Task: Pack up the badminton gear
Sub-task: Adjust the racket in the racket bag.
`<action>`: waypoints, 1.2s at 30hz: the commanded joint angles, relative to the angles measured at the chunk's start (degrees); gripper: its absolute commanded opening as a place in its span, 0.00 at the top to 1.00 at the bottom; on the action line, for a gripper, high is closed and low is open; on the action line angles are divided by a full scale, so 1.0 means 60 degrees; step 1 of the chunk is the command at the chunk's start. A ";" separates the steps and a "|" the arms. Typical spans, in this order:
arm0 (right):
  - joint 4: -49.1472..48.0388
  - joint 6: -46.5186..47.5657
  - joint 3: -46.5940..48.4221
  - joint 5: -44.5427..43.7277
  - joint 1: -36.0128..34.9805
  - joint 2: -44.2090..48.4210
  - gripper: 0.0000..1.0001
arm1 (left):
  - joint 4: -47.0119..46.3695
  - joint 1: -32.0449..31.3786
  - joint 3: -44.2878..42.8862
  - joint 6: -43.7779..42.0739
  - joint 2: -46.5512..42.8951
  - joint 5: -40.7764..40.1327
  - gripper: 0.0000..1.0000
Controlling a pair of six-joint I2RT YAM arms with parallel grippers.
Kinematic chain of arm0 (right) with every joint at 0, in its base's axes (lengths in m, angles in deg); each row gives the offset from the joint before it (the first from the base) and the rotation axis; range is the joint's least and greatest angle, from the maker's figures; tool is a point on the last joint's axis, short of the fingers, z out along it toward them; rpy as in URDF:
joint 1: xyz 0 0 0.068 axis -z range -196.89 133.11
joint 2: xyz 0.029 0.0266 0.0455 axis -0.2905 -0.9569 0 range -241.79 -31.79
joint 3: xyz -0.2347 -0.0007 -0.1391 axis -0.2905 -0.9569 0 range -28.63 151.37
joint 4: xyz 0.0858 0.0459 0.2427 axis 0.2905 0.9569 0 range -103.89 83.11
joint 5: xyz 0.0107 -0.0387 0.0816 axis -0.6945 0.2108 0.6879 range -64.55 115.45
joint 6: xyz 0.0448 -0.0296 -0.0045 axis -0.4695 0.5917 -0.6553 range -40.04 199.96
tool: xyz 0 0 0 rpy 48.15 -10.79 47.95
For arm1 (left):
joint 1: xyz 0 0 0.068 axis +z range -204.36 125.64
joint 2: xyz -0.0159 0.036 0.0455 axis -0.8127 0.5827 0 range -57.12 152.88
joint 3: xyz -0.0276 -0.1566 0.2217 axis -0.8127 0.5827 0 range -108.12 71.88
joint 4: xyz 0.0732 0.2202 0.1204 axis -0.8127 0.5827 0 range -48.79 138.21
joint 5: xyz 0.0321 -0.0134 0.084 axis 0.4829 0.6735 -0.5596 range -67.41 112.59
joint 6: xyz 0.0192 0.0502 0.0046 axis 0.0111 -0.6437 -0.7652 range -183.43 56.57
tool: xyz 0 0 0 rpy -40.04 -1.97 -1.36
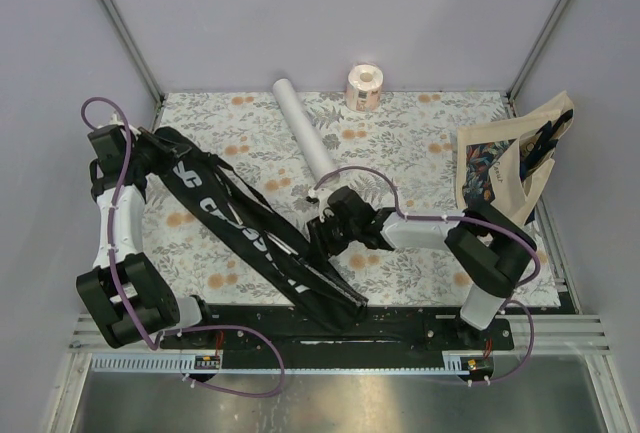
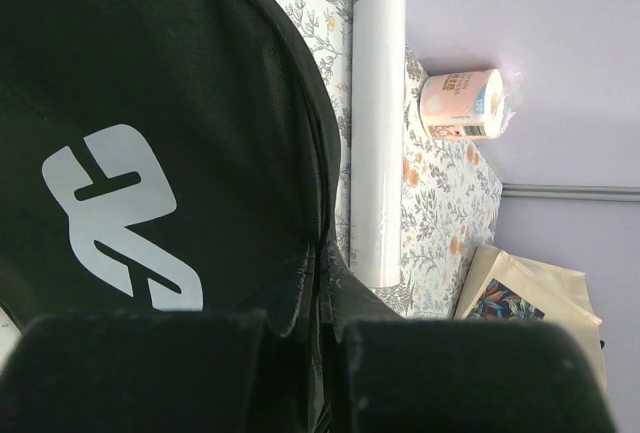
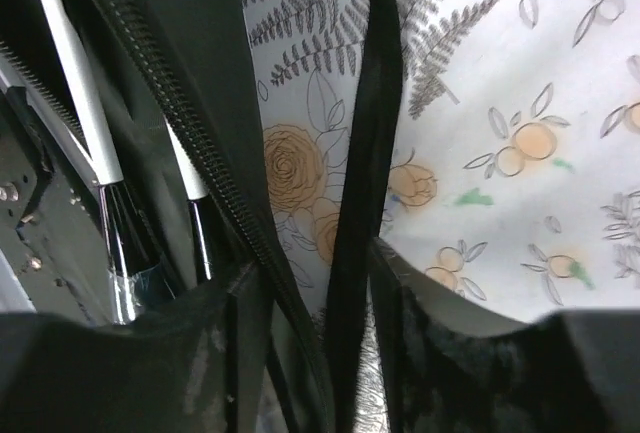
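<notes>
You are looking down on a counter (image 1: 430,133) covered with a floral cloth. The long black racket bag (image 1: 250,233) slants from the upper left of the frame to the lower centre, its upper-left end held up off the counter, with its white lettering facing up. The left gripper (image 1: 150,143) sits at the bag's upper-left end. In the left wrist view its jaws are clenched on the bag's black edge.

The right gripper (image 1: 322,235) is at the bag's right-hand edge, near the middle of the frame. In the right wrist view its jaws stand apart and straddle a black strap (image 3: 365,153). Floral cloth shows between the strap and one finger, so the strap is not pinched.

At the left of that view, past a line of zip teeth, the two rackets (image 3: 75,73) lie inside the unzipped bag. Their white shafts meet their black handles (image 3: 125,243).

The white tube (image 1: 305,133) lies on the cloth in the upper centre, outside the bag, with its lower end near the right gripper. A small pinkish paper roll (image 1: 364,86) stands at the far edge. A beige tote bag (image 1: 500,163) leans at the right.
</notes>
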 commanded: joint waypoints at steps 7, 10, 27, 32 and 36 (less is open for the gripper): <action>0.3569 -0.1240 0.0553 -0.0934 -0.0226 0.2835 1.00 | 0.1298 0.0133 -0.0847 -0.0218 -0.0368 -0.1545 1.00; 0.4411 -0.2061 0.0790 -0.1756 -0.0489 0.4376 1.00 | 0.1477 0.0147 -0.0893 -0.0146 -0.0426 -0.1943 1.00; 0.3914 -0.3177 0.0570 -0.2446 -0.0680 0.4804 1.00 | 0.2969 -0.1299 -0.0090 -0.1185 -0.1815 -0.3815 0.34; 0.3856 -0.3264 0.0526 -0.2403 -0.0695 0.4644 1.00 | 0.3673 -0.2531 0.0908 -0.1200 -0.3910 -0.4829 0.24; 0.3548 -0.3499 0.0424 -0.2256 -0.0724 0.4570 1.00 | 0.4610 -0.3103 0.0923 -0.1347 -0.4877 -0.4379 0.20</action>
